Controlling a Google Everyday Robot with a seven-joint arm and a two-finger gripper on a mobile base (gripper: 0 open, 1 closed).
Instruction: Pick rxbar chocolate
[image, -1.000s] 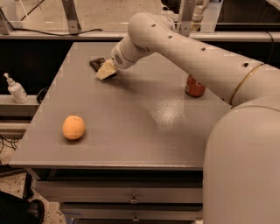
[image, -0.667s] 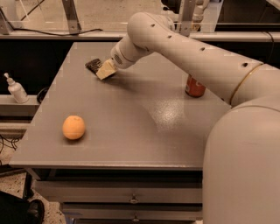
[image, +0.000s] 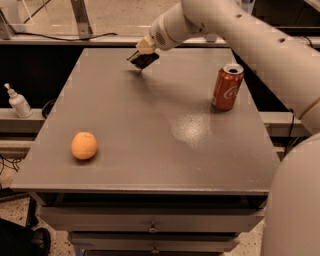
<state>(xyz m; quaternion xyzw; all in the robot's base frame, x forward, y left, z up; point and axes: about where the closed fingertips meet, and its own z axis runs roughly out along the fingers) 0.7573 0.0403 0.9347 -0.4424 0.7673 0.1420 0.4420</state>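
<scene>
Camera view, single frame, listed left to right.

Room: a white pump bottle (image: 19, 102) stood on a low ledge just left of the table (image: 150, 170). A dark cable (image: 60, 36) ran along the pale floor behind the far edge.

Surface: the table was grey and matte, with a pale sheen right of centre and drawer fronts (image: 150, 220) below its front edge. An orange (image: 84, 145) lay near the front left corner. A red soda can (image: 227, 86) stood upright toward the right edge, well apart from the orange.

Arm: the white arm (image: 240, 35) entered from the upper right and sloped down and leftward across the far part of the table. Its end effector (image: 144, 50) was over the far centre, pointing down and to the left, and was closed on the bar.

Task item: the rxbar chocolate (image: 145, 60) was clamped in the end effector above the table's far centre. It hung tilted, its long axis roughly left to right, and one corner dipped toward the surface. There was no contact there.
</scene>
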